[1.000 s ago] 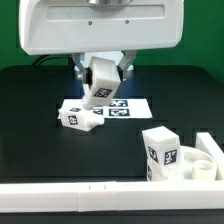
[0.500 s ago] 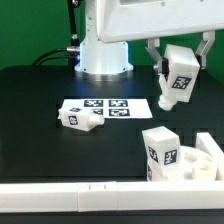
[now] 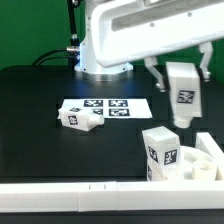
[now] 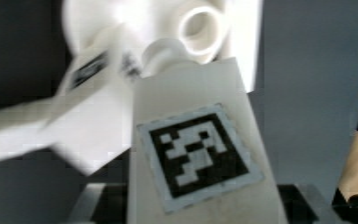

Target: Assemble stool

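Note:
My gripper (image 3: 181,80) is shut on a white stool leg (image 3: 184,93) and holds it upright in the air, above and a little behind the round seat (image 3: 205,163) at the exterior view's lower right. A second leg (image 3: 158,150) stands upright at the seat's near left part. A third leg (image 3: 78,118) lies on its side at the marker board's left end. In the wrist view the held leg (image 4: 197,150) with its tag fills the middle between my fingers (image 4: 105,198). Beyond it lie the blurred seat (image 4: 60,125) and a round peg end (image 4: 197,30).
The marker board (image 3: 112,108) lies flat at the table's middle. A long white rail (image 3: 60,198) runs along the front edge. The robot base (image 3: 100,55) stands at the back. A dark green wall closes the rear.
My gripper carried the leg from above the marker board to the exterior view's right. The leg went from tilted to upright and now hangs above the seat.

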You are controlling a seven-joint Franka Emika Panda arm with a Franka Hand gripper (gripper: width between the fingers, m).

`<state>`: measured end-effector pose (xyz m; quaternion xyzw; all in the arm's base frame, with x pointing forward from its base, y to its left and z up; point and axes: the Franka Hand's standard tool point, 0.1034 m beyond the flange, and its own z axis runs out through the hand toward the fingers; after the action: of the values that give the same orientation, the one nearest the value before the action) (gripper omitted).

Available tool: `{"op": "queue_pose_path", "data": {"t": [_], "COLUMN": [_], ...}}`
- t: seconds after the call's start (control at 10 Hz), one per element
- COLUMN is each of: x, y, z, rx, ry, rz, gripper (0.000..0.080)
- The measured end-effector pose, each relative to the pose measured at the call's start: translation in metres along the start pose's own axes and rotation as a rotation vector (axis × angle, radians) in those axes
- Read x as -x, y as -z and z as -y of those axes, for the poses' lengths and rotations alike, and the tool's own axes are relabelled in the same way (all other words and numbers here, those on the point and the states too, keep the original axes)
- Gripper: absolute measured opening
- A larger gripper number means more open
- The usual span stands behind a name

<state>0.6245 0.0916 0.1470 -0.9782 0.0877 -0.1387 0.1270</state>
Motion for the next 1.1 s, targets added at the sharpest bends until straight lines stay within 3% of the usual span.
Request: {"op": "queue_pose_path", "data": {"t": [0.1,0.3,0.5,0.8,1.1], "x": [0.007,0.004,0.005,-0.004,-0.005], "y": [-0.005,-0.004,-0.006,-0.02,-0.018], "z": [0.022,0.013,0.014,0.024,0.019], "rx": [-0.01,-0.004,-0.004,0.003,0.006], "ry": [-0.026,-0.016,-0.015,-0.05,-0.05], "rz": [0.032,0.028,0.029,-0.124,-0.111], "gripper": [0.0322,0.0322,0.0322,0.0322,0.0322]}}
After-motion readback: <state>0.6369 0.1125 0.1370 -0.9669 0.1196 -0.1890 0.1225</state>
